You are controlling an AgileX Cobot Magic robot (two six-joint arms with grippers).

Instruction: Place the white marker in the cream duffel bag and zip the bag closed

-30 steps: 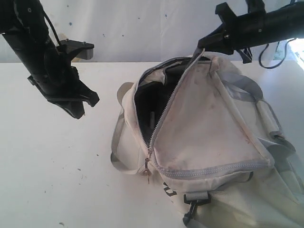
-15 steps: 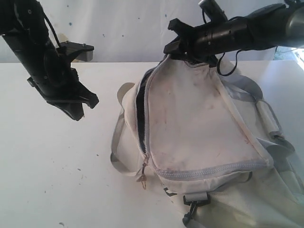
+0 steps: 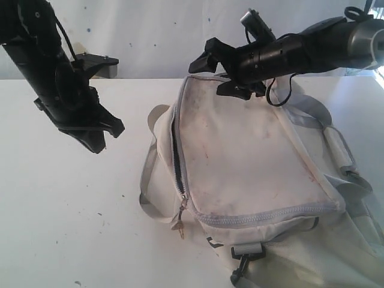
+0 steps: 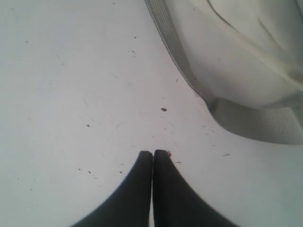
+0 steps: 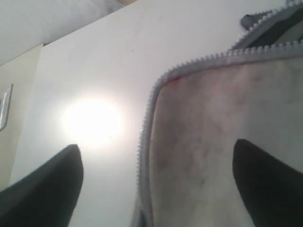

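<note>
The right end effector (image 3: 207,78) is spread wide with nothing between its fingers, hanging just over the far corner of the bag's (image 3: 252,156) top flap. In the right wrist view that corner, edged with grey zipper teeth (image 5: 144,137), sits between the two dark fingers (image 5: 45,189).

The left end effector (image 4: 152,155) is closed tight on nothing, above the bare white surface (image 3: 72,228), apart from the bag's left side.

The cream, brown-stained bag lies on the right of the surface. Its flap is down, with a narrow dark gap (image 3: 176,150) open along its left edge and the zipper pull (image 3: 180,221) at the near end. The marker cannot be seen. Black print (image 3: 213,241) near a black clip (image 3: 240,271) is too cut off to read.
</note>
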